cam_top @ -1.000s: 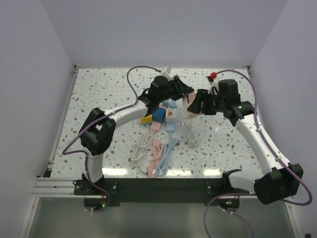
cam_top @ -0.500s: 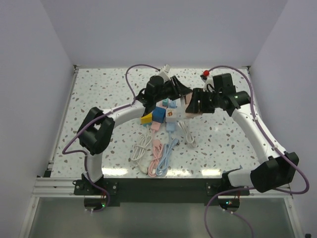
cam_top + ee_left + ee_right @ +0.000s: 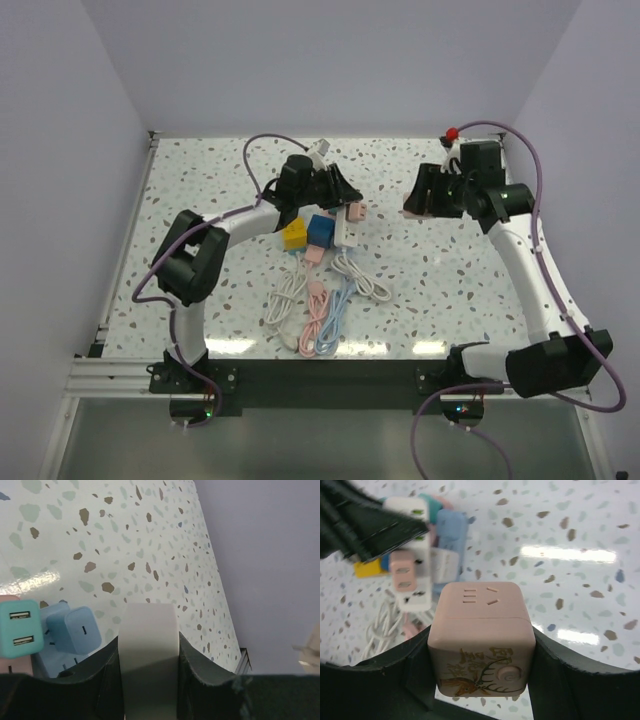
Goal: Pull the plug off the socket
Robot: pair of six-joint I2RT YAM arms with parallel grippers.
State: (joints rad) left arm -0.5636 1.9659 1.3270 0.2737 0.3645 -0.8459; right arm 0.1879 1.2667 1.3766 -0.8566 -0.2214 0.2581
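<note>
The right gripper (image 3: 420,197) is clamped on the pink cube socket (image 3: 481,625), over the table (image 3: 190,190) and well apart from the left gripper (image 3: 148,665), which squeezes what looks like a white power strip (image 3: 148,630)

Robot lab cell: plain white walls (image 3: 60,150) (three sides) around a speckled tabletop (image 3: 190,180), aluminium frame (image 3: 110,378).
</note>
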